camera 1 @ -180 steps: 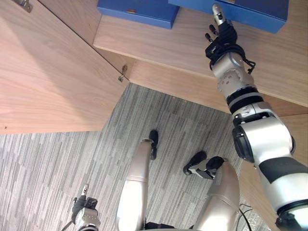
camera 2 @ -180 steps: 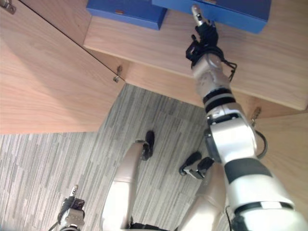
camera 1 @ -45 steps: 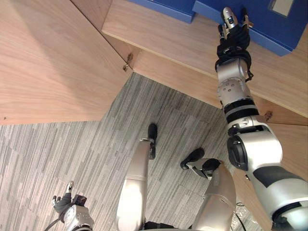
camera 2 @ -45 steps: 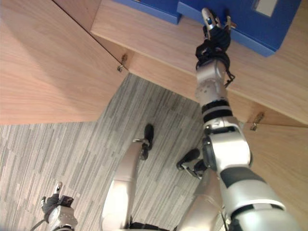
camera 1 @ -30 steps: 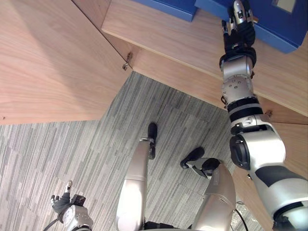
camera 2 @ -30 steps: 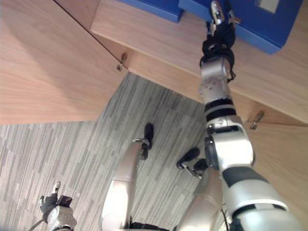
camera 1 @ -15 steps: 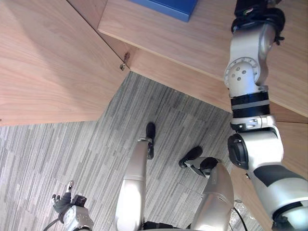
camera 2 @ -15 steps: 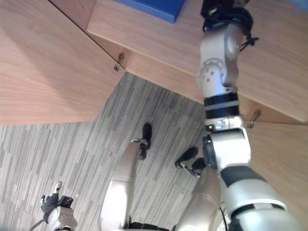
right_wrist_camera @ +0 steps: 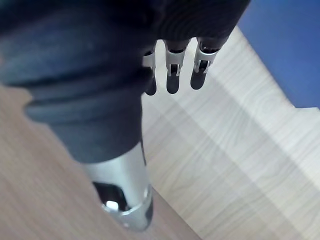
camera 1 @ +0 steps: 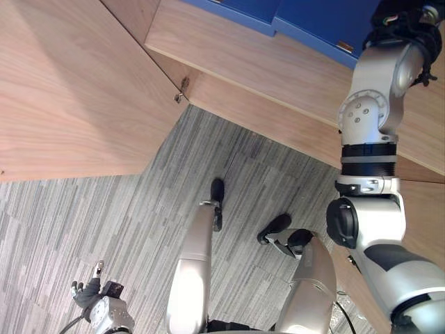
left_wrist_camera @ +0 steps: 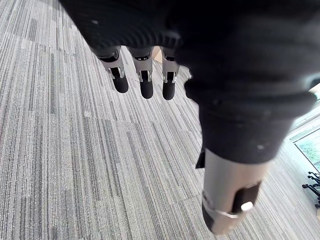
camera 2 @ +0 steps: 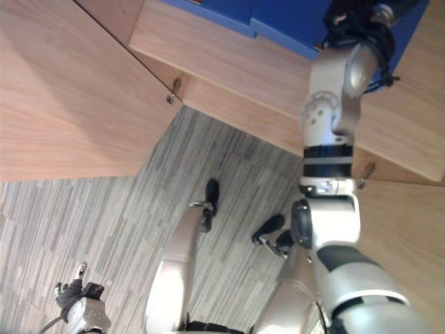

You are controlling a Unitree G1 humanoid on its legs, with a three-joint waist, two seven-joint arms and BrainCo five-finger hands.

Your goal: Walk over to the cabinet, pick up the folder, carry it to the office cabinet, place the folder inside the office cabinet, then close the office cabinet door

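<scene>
Head stereo pair down over cabinet (camera 1: 243,62) and carpet (camera 1: 104,209) — wrist cameras close along left hand (left_wrist_camera: 146,82), right hand (right_wrist_camera: 172,75)

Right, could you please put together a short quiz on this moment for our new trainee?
1. Fill in: the blue folders lie on a wooden ___.
2. The left hand hangs above: A) grey carpet, B) a table, C) a drawer.
3. True or false: the right hand is shut on a folder.
Key: 1 shelf. 2 A. 3 False: its fingers are straight, holding nothing.
</scene>
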